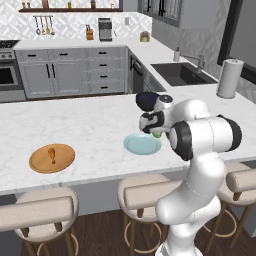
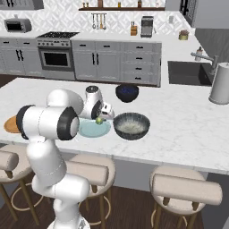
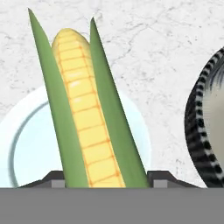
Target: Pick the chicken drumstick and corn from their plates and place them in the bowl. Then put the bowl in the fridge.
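The end effector [image 3: 107,180] stands partly closed around the corn [image 3: 85,118] at centre frame, over the teal plate [image 3: 26,144]; the bowl [image 3: 205,127] sits at right. Risk: an off-centre grip lets the cob swing or slip during lifting.

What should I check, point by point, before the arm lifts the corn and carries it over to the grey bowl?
1. Corn sits between the gripper fingertips: ok, a tip shows on each side of the cob.
2. Jaws firmly closed on the corn: cannot tell, the contact is hidden at the bottom edge of the hand view.
3. Corn is over the teal plate: ok.
4. Grey speckled bowl is beside the teal plate, upright and empty: ok.
5. Navy bowl is off the path: ok, it stands behind the two.
6. Chicken drumstick waits on the wooden plate: ok.
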Controlling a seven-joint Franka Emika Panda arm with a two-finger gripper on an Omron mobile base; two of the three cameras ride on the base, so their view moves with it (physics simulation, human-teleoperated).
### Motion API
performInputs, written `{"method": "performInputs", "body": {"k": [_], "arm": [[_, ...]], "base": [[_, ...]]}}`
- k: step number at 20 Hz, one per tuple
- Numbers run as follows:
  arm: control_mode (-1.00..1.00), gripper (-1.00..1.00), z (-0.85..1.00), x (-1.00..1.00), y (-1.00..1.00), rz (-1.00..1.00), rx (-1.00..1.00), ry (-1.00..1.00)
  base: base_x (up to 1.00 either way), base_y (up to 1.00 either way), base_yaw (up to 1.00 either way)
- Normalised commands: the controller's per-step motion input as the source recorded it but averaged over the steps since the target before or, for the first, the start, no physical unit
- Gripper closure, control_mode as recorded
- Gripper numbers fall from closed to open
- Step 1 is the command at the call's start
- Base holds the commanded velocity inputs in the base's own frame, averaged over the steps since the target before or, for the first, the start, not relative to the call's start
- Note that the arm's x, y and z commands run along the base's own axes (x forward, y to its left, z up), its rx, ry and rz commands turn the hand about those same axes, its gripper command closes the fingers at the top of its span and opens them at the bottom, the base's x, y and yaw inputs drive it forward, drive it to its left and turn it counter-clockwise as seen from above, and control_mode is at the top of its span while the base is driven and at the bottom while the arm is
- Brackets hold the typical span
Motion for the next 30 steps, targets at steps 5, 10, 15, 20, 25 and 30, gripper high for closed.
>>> {"method": "performInputs", "body": {"k": [5, 10, 15, 20, 25, 30], "arm": [[-1.00, 1.00, 0.98, 0.00, -1.00, -0.33, 0.17, 0.00], [-1.00, 1.00, 0.35, 0.27, -1.00, -0.33, 0.01, 0.14], [-1.00, 1.00, -0.71, 0.33, -0.42, -0.12, -0.17, 0.15], [-1.00, -1.00, -0.51, 0.16, 0.00, -0.01, -0.09, 0.03], [-1.00, -1.00, 0.00, 0.00, 0.00, 0.00, 0.00, 0.00], [-1.00, -1.00, 0.11, -0.07, 0.00, 0.00, 0.01, 0.03]], "base": [[0.00, 0.00, 0.00], [0.00, 0.00, 0.00], [0.00, 0.00, 0.00], [0.00, 0.00, 0.00], [0.00, 0.00, 0.00], [0.00, 0.00, 0.00]]}}
